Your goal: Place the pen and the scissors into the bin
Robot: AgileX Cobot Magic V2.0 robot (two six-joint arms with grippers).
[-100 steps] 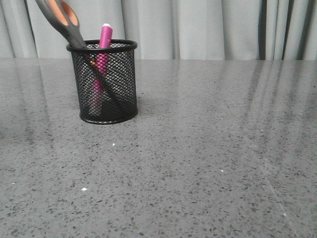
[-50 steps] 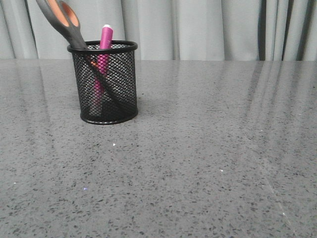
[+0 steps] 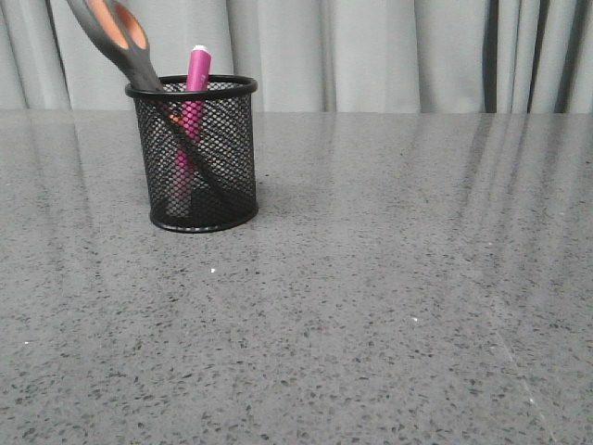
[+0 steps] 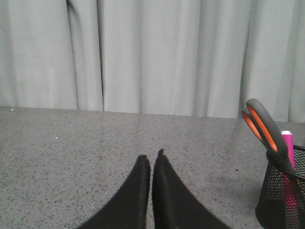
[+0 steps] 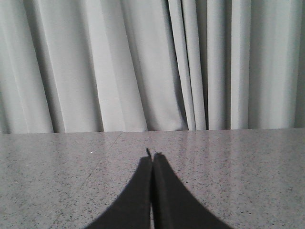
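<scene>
The bin point(image 3: 192, 153) stands upright on the grey table point(image 3: 371, 306), toward its left side in the front view. Inside it the pen point(image 3: 195, 102) stands nearly upright, its cap poking above the rim. The scissors point(image 3: 125, 42) lean blades-down in the bin, handles out over the left rim. The left claw point(image 4: 151, 162) and right claw point(image 5: 151, 160) are both closed together, empty, above bare table

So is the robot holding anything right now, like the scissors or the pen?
No, nothing is held. The left gripper and right gripper are both shut and empty. The scissors and pen stand in the bin.
</scene>
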